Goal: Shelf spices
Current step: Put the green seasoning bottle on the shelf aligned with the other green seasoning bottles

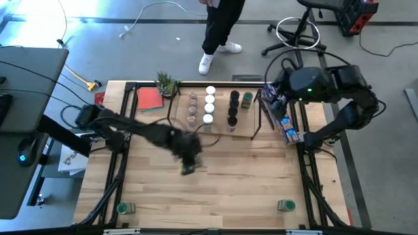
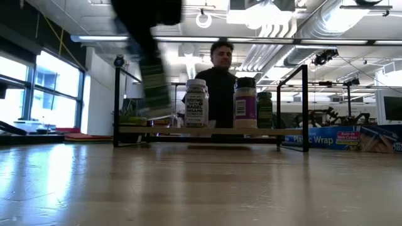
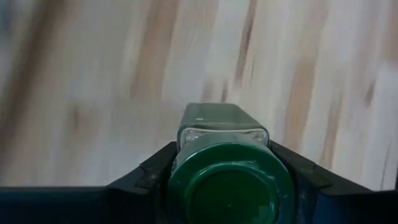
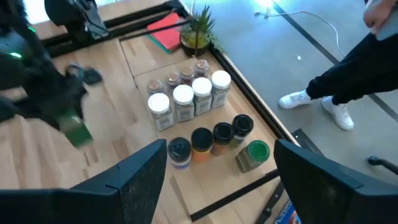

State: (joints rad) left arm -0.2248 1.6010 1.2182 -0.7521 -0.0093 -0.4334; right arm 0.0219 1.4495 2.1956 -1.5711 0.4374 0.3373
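My left gripper (image 1: 188,163) hangs over the middle of the table, near of the shelf, shut on a green-lidded spice jar (image 3: 227,186). The low view shows that jar (image 2: 154,85) blurred and above the tabletop. The light-wood shelf (image 1: 251,124) with its black wire frame stands at the far middle of the table and carries rows of jars: brownish lids (image 1: 192,108), white lids (image 1: 209,104), dark lids (image 1: 233,111) and one green lid (image 1: 247,100). My right gripper (image 4: 217,186) is open, high over the shelf's right end, and touches nothing. My left gripper pinches the green-lidded jar between its two fingers, one on each side just under the lid (image 3: 186,140). The fingers (image 3: 155,165) come from above, pointing down. The jar hangs upright below them, and its base (image 2: 157,113) is clear of the tabletop.
Two more green-lidded jars stand at the near corners (image 1: 124,207) (image 1: 285,205). A long blue box (image 1: 286,124) lies right of the shelf. A red sheet (image 1: 150,99) and a small plant (image 1: 167,83) sit to its left. A person (image 1: 219,32) stands beyond the far edge.
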